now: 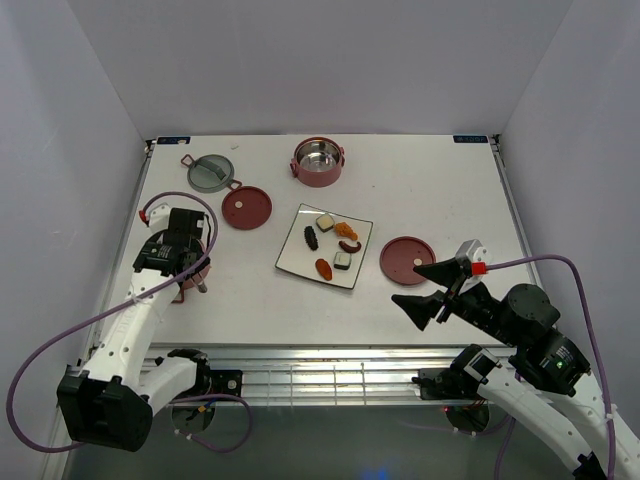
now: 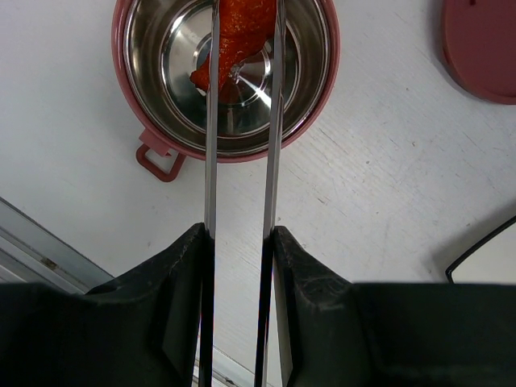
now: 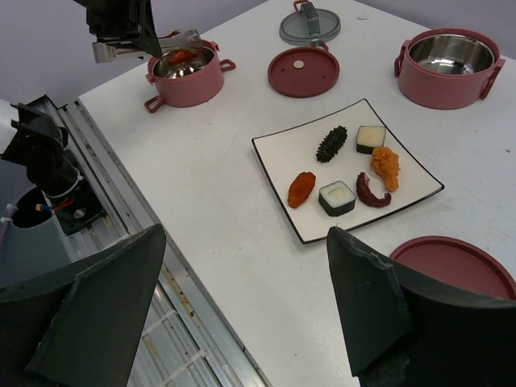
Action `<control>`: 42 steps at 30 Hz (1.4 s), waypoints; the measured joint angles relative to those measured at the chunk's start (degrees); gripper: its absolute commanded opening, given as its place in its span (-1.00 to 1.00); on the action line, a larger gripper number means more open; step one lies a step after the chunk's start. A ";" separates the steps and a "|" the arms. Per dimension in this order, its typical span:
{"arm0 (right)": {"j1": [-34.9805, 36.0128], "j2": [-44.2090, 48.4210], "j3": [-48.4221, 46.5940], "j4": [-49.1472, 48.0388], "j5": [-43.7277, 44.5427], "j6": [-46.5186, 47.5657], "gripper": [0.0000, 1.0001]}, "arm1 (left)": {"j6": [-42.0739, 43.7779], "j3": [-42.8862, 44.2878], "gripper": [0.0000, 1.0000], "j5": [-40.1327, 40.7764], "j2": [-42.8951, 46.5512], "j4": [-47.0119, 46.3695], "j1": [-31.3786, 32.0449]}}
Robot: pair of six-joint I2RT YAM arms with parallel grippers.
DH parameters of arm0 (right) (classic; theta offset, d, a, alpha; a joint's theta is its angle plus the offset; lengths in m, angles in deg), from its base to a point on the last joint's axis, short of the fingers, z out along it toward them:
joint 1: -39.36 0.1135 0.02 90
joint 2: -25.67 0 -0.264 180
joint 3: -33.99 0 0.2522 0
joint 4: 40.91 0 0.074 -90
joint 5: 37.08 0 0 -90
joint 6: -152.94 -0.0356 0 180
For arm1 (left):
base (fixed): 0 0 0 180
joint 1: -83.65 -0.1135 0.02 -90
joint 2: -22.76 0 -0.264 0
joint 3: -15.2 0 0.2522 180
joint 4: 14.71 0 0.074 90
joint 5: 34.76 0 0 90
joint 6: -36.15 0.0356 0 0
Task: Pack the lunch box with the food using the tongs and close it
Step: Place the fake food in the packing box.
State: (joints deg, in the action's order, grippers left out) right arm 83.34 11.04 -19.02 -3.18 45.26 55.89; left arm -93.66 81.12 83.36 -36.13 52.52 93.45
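Left wrist view: the left gripper point(image 2: 238, 234) is clamped on a pair of long, thin, silvery metal tongs point(image 2: 211, 161), with one black finger pressed against the outside of each blade. The blades run almost parallel. Their tips pinch an orange-red toy food piece point(image 2: 238, 36). This piece hangs over the shiny steel inside of a round dusty-red bowl point(image 2: 242, 155) with small side handles. Whether the piece touches the bowl floor cannot be told.

Right wrist view: the right gripper point(image 3: 246, 234) has its jaws spread wide and hovers above the white table point(image 3: 210, 185), well apart from the food.

A square white plate point(image 3: 278, 157) with a dark edge lies mid-table and carries six pieces:
- a black bumpy piece point(image 3: 331, 143)
- a white-and-brown sushi block point(image 3: 371, 139)
- an orange fried bit point(image 3: 385, 164)
- a dark red curled piece point(image 3: 372, 192)
- a black-rimmed white roll point(image 3: 336, 197)
- an orange oval piece point(image 3: 301, 189)

A second dusty-red bowl point(image 3: 435, 81) stands uncovered beyond the plate, its steel inside showing. One flat red disc lid point(image 3: 302, 71) lies between the two bowls, just beside a round grey-green lid point(image 3: 310, 24). A second red disc lid point(image 3: 459, 262) lies near the plate's corner, close to the right gripper.
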 measured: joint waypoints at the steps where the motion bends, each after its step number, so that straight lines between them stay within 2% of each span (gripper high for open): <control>1: 0.02 0.02 0.00 0.02 0.04 0.02 0.72 | -0.07 -0.11 -0.38 -0.02 0.02 0.00 0.00; 4: 0.09 0.04 0.00 0.04 0.11 0.00 0.72 | -0.20 -0.94 -0.23 -0.09 -0.15 -0.17 0.00; 9: 0.31 0.04 0.00 0.13 0.31 0.02 0.72 | -0.31 -1.25 -0.15 -0.57 -0.52 -0.15 0.00; 14: 0.44 0.07 0.00 0.20 0.68 0.00 0.72 | -0.26 -1.25 0.14 -0.70 -0.46 -0.11 0.00; 26: 0.76 0.09 0.00 0.59 1.42 0.02 0.72 | 1.27 4.17 0.11 -1.38 0.33 1.97 0.00; 35: 0.79 0.07 0.00 1.33 1.77 0.02 0.72 | 6.69 11.78 0.05 -10.40 -2.45 2.05 0.72; 38: 0.79 0.07 0.00 1.46 1.97 0.02 0.72 | 6.97 12.90 0.06 -11.98 -3.61 1.99 3.58; 42: 0.79 0.04 0.00 1.60 2.34 0.02 0.73 | 5.53 15.23 0.05 -11.23 -5.44 1.60 12.11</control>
State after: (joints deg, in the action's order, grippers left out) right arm 84.13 11.08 -19.02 -1.59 47.60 55.91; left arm -88.13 96.35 72.12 -41.58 54.12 105.56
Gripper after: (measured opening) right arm 0.864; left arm 0.531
